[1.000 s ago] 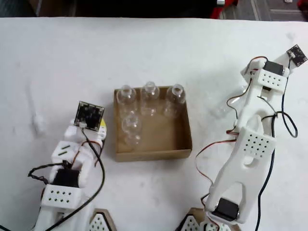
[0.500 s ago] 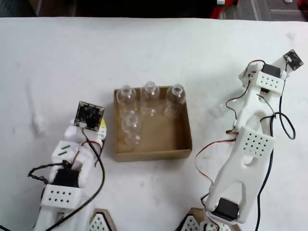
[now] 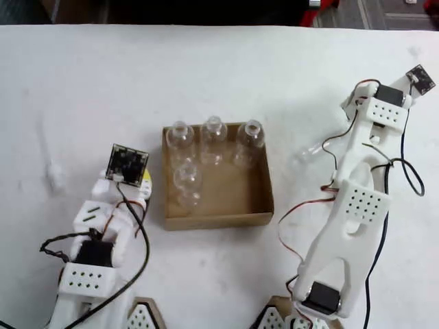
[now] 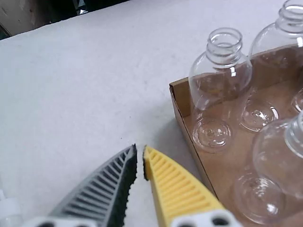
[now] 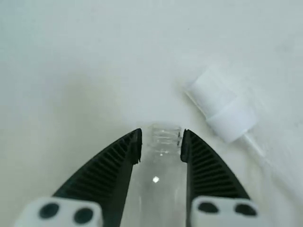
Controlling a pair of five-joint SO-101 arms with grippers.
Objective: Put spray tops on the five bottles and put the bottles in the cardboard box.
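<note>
One white spray top (image 3: 53, 173) lies out at the far left of the white surface (image 3: 206, 75), its thin tube pointing toward the far side. Next along, the left gripper (image 4: 140, 153) sits just left of the cardboard box (image 3: 219, 221), its grey and yellow fingers (image 4: 170, 184) slightly open and holding nothing. Into the box now: four clear plastic bottles (image 3: 214, 131) stand upright, three in a row along the far wall and one nearer on the left side, necks open and bare. Right of the box, the fifth bottle (image 5: 161, 179), clear like the rest and open at its threaded neck, is clamped between the black fingers (image 5: 113, 165) of the right gripper (image 5: 161, 139). Another white spray top (image 5: 222, 109) lies on the surface just beside that neck.
</note>
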